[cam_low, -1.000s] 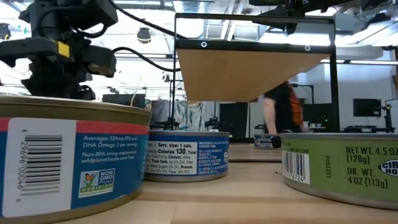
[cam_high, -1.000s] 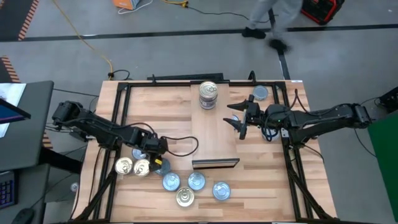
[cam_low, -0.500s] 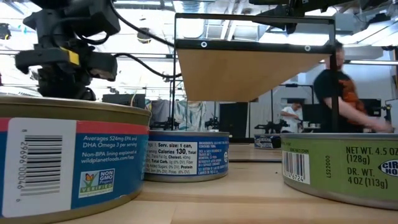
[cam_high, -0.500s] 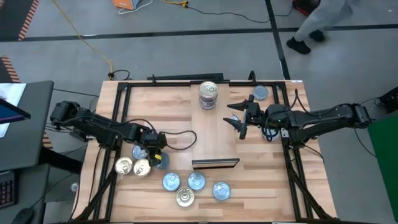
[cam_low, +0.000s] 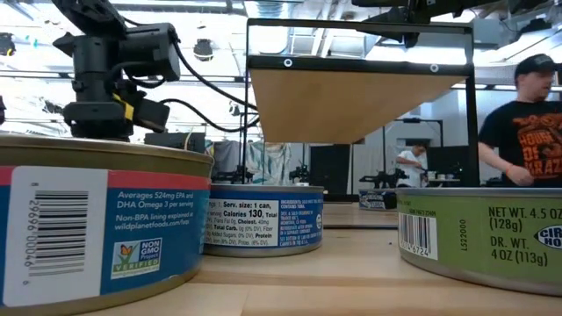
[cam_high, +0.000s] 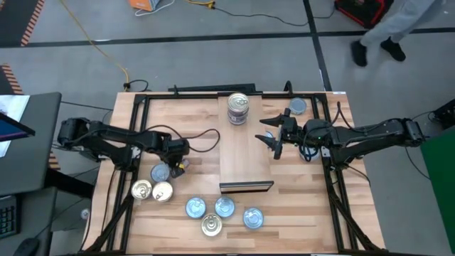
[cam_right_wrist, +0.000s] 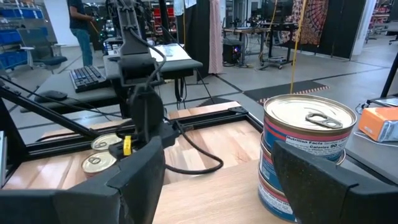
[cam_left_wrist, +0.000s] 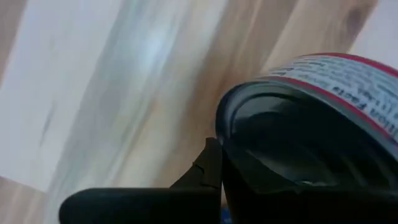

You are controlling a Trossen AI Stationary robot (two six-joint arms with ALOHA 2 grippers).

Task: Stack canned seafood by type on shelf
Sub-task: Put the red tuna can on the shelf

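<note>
- Two end effectors: the shelf (cam_high: pixel 245 153) lies right of the left end effector (cam_high: pixel 178 165), which pinches a tin (cam_left_wrist: pixel 311 134) above the tabletop (cam_high: pixel 302 206).
- The right end effector (cam_high: pixel 274 135) hovers spread over the shelf's right edge, near the stacked tins (cam_high: pixel 238 108).

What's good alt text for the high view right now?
Top-down view of a wood table: the left gripper, shut on a tin, sits left of the shelf, while the right gripper hangs open over the shelf's right edge. A stack of tins stands at the shelf's far end, and seven loose tins lie along the table's near side.
</note>
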